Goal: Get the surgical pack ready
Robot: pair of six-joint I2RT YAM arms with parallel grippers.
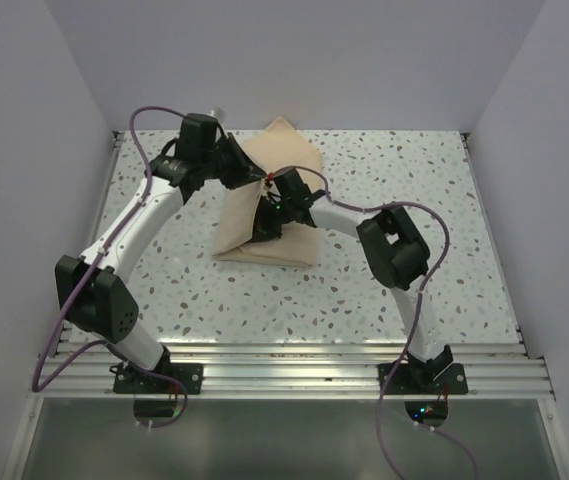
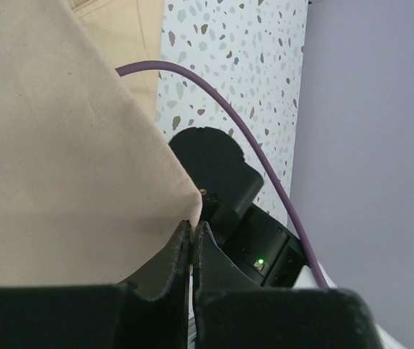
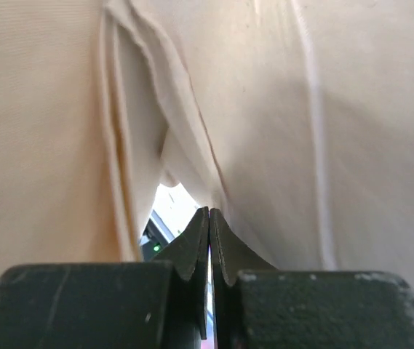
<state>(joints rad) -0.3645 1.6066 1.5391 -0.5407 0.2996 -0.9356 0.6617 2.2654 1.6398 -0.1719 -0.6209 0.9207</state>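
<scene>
The surgical pack [image 1: 282,158] is a tan-beige cloth, partly folded into a bundle at the middle of the speckled table. My left gripper [image 1: 258,180] is shut on a lifted corner of the cloth [image 2: 61,145]; its jaws stand closed on the corner tip [image 2: 192,222]. My right gripper [image 1: 267,220] sits low against the bundle from the right. In the right wrist view its jaws [image 3: 208,212] stand closed, a fold of the cloth [image 3: 265,109] runs down into the tips, and cloth fills the view. The pack's contents are hidden.
The speckled table [image 1: 414,170] is boxed in by pale walls at left, back and right. A small white object [image 1: 216,112] shows at the back edge behind my left arm. The right arm's purple cable [image 2: 214,94] and black wrist [image 2: 221,182] lie close to my left jaws.
</scene>
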